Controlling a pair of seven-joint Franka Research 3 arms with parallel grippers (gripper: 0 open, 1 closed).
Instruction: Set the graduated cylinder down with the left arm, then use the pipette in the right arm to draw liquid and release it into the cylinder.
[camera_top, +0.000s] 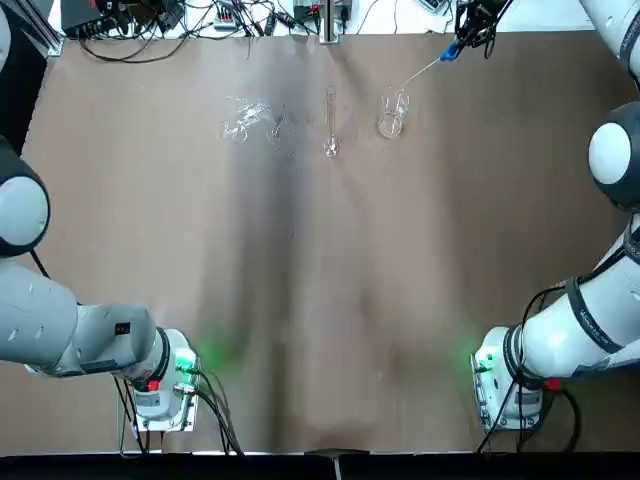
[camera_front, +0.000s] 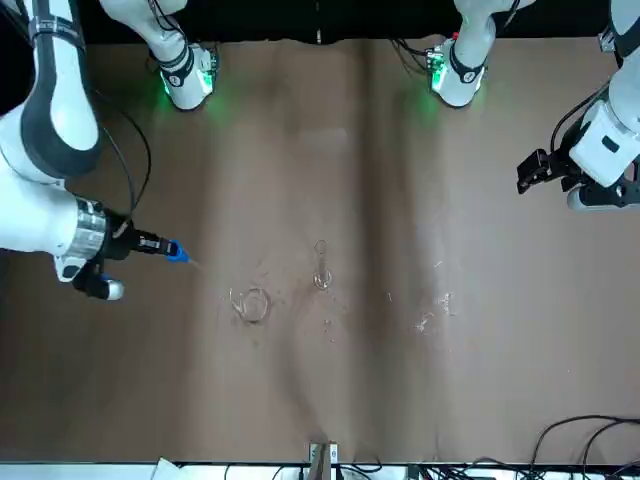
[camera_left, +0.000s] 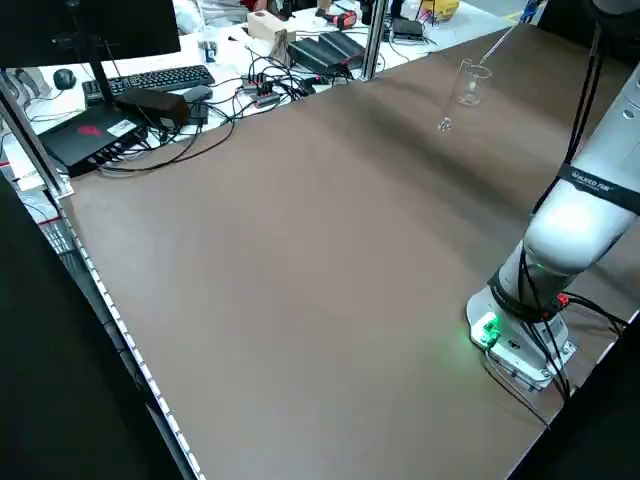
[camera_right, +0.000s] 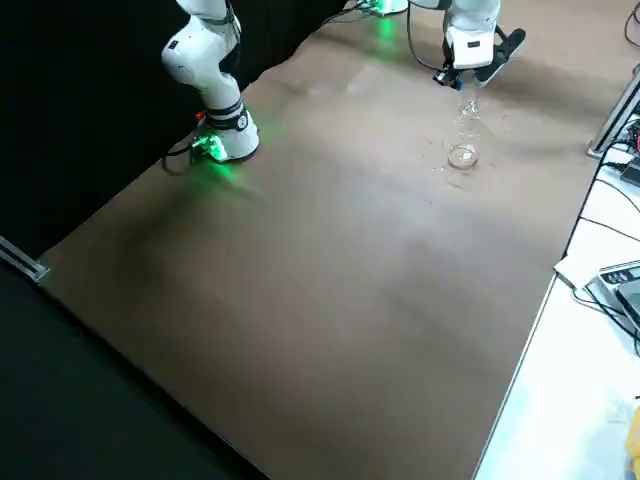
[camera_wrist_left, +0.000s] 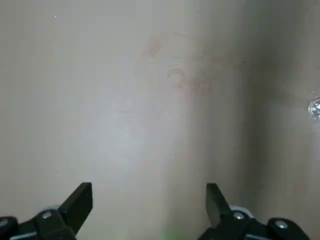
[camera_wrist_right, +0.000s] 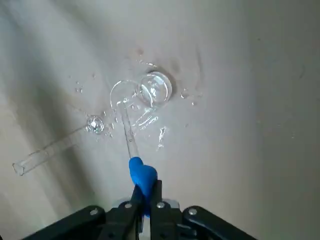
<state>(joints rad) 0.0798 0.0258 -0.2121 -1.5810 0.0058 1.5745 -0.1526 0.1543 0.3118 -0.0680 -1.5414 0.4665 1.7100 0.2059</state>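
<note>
The graduated cylinder (camera_wrist_right: 52, 149) stands beside the beaker (camera_wrist_right: 156, 90), both beyond the right gripper's (camera_wrist_right: 148, 192) jaws, which clamp the blue bulb of the pipette (camera_wrist_right: 129, 131). Likely light, brittle and slippery, it wants a gentle mid-tube grip by the left gripper (camera_wrist_left: 150, 197), whose jaws stand apart.

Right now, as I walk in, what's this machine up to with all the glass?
The robot's right pincer is shut on the blue bulb of a dropper, whose tip is at the mouth of a short, wide beaker. The tall, slim tube stands beside it on the table. The left pincer is open and empty, off to the robot's left. I can't tell whether the dropper holds liquid.
</note>
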